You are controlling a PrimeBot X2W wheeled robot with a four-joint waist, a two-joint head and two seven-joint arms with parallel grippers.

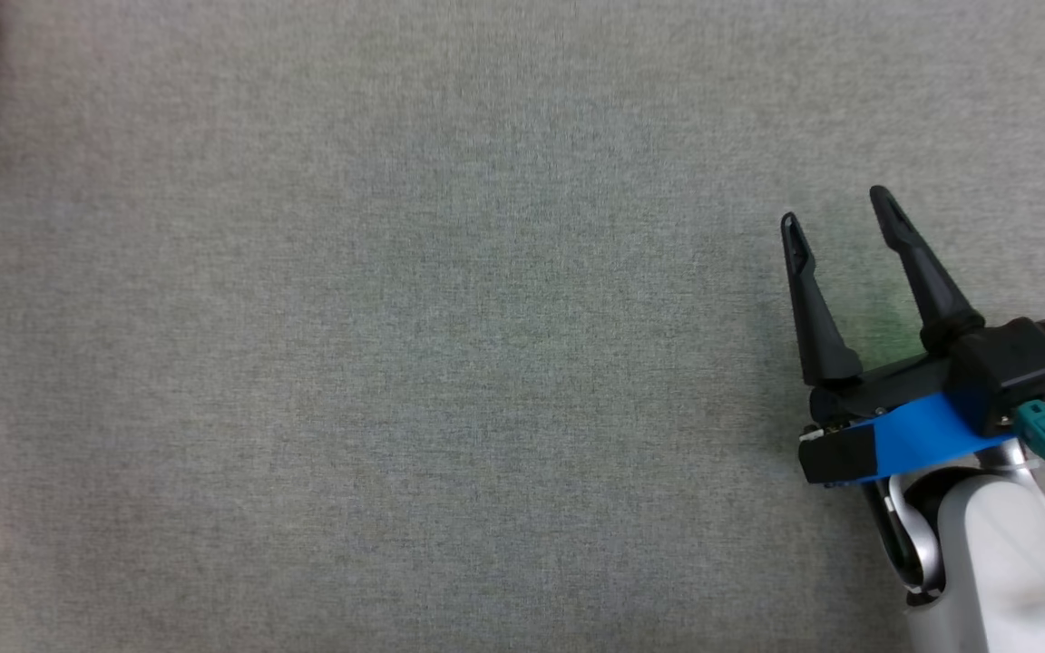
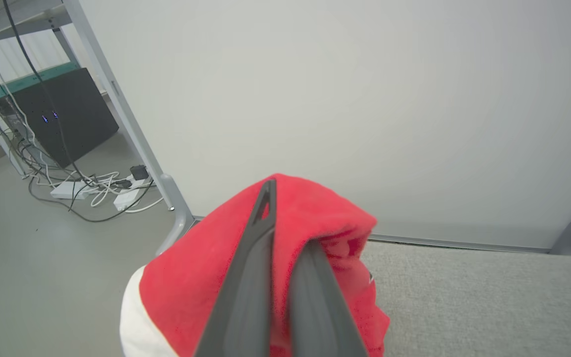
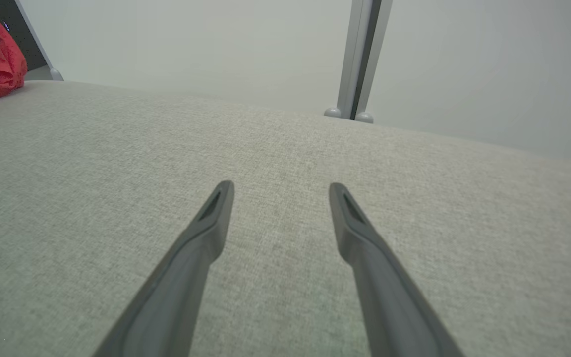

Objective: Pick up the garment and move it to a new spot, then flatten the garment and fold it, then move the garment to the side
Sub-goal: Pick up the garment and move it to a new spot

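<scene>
The left gripper [image 2: 289,218], fingers pressed together, pinches a bunched red-and-white garment [image 2: 191,277] at the bottom centre of the left wrist view, apparently at the edge of the grey fabric-covered table [image 1: 395,363]. At the head view's lower right, the right gripper [image 1: 835,210] hovers spread wide, holding nothing, well apart from the garment.

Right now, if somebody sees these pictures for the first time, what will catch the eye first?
The red garment stands out, bunched at the far left edge of the grey cloth surface, with the left hand shut on a fold of it. The right hand is open at the lower right of the head view, holding nothing.
</scene>
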